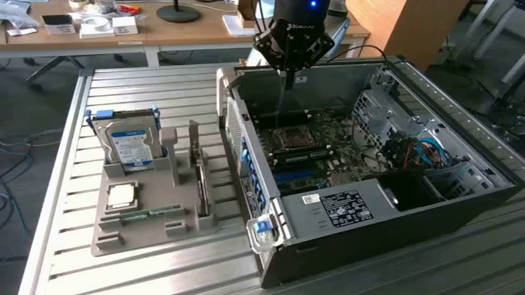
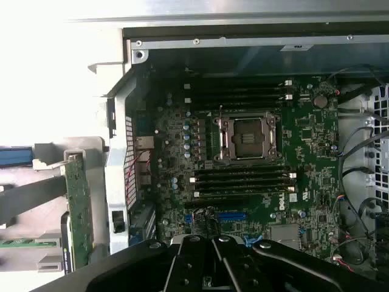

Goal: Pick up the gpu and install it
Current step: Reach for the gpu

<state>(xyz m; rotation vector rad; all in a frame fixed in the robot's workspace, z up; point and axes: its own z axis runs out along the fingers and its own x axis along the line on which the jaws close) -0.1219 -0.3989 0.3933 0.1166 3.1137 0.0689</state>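
The gripper, fingers together and empty, hangs over the open case. The gpu stands on edge in the holder beside the case. It is probably light, stiff and fragile, so pinch its top edge, clear of components.

Soft even light, case interior dim — white glare outside

The gpu stands in the tray, beside the case.
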